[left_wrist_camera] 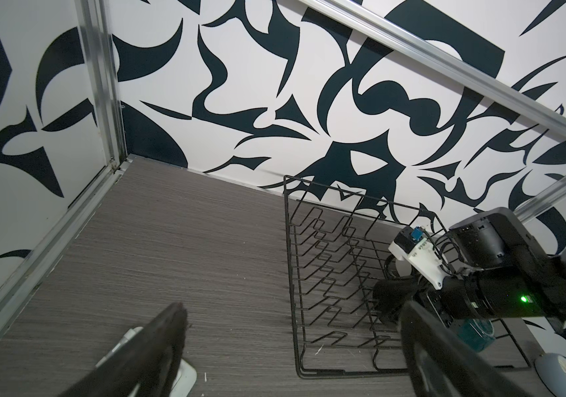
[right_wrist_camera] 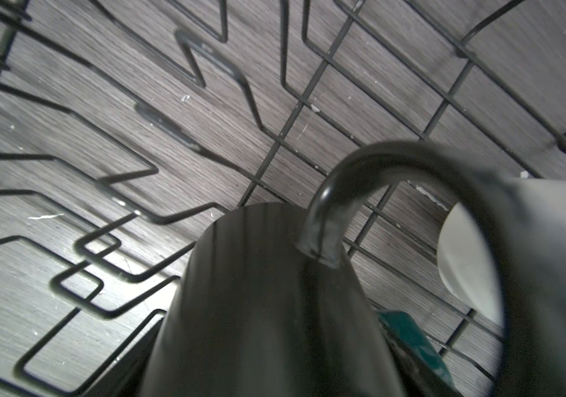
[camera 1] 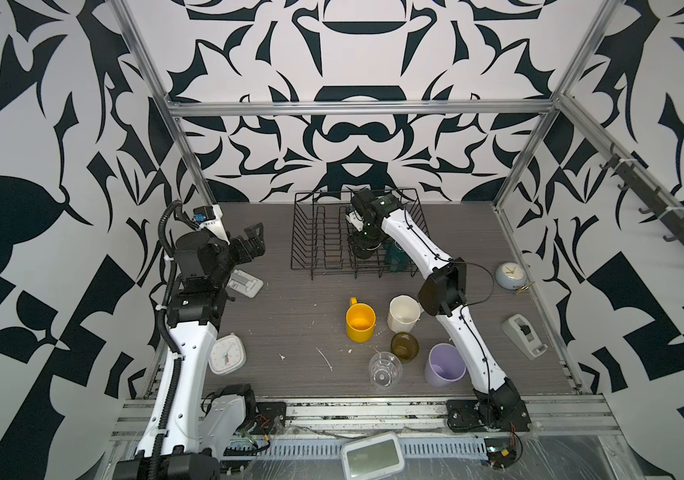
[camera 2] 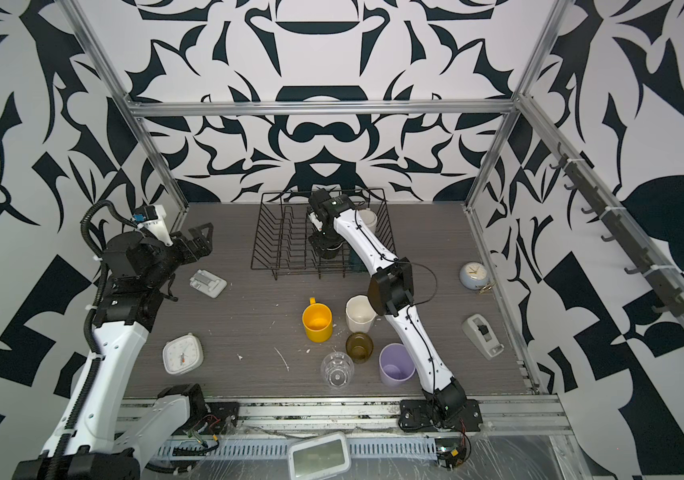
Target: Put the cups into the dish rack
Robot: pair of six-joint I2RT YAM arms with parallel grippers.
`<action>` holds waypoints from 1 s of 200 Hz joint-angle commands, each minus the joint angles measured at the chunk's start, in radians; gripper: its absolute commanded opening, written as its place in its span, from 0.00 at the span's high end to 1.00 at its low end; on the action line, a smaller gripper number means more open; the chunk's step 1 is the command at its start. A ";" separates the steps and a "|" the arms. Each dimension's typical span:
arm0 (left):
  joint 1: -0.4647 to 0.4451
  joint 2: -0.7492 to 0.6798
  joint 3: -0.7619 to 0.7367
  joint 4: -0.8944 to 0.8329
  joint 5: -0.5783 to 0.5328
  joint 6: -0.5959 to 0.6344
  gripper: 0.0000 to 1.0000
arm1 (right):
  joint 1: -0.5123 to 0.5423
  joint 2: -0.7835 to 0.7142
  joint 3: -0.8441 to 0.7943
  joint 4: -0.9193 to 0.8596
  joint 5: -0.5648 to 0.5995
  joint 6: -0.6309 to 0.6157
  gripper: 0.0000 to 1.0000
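- Right tool (camera 1: 362,246) is down inside the dish rack (camera 1: 323,249), jaws set wide and clamped on the black mug (right_wrist_camera: 268,292), with the mug's handle toward the wrist camera.
- The teal mug (camera 1: 394,254) sits just beside it in the rack, and a white mug (camera 2: 367,218) stands in the rack's far right corner.
- Left tool (camera 1: 256,241) hangs spread open above the desk (camera 1: 290,324), left of the rack, with nothing between its fingers.
- Out on the desk, five cups cluster in front of the rack: yellow mug (camera 1: 360,322), faceted white mug (camera 1: 403,313), amber glass (camera 1: 404,347), clear glass (camera 1: 384,369) and lilac tumbler (camera 1: 444,365), all mouths up.
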 commanded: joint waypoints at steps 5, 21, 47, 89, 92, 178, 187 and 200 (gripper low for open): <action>0.004 -0.002 -0.020 0.023 0.015 -0.001 0.01 | 0.006 -0.035 0.023 0.019 -0.003 0.000 0.23; 0.006 -0.002 -0.020 0.023 0.015 0.000 0.01 | 0.007 -0.036 0.023 0.020 -0.003 0.001 0.19; 0.006 -0.002 -0.021 0.023 0.015 -0.001 0.01 | 0.006 -0.037 0.023 0.022 -0.003 0.003 0.16; 0.007 -0.004 -0.021 0.023 0.015 -0.002 0.01 | 0.006 -0.037 0.022 0.020 -0.002 0.004 0.10; 0.007 -0.004 -0.021 0.023 0.016 -0.002 0.01 | 0.006 -0.038 0.023 0.020 -0.003 0.004 0.10; 0.009 -0.005 -0.022 0.024 0.014 -0.004 0.01 | 0.005 -0.062 0.039 0.033 -0.006 0.011 0.09; 0.009 -0.005 -0.022 0.024 0.014 -0.004 0.01 | 0.005 -0.072 0.046 0.037 -0.006 0.013 0.09; 0.009 -0.005 -0.024 0.024 0.013 -0.005 0.01 | 0.004 -0.092 0.046 0.045 -0.006 0.016 0.09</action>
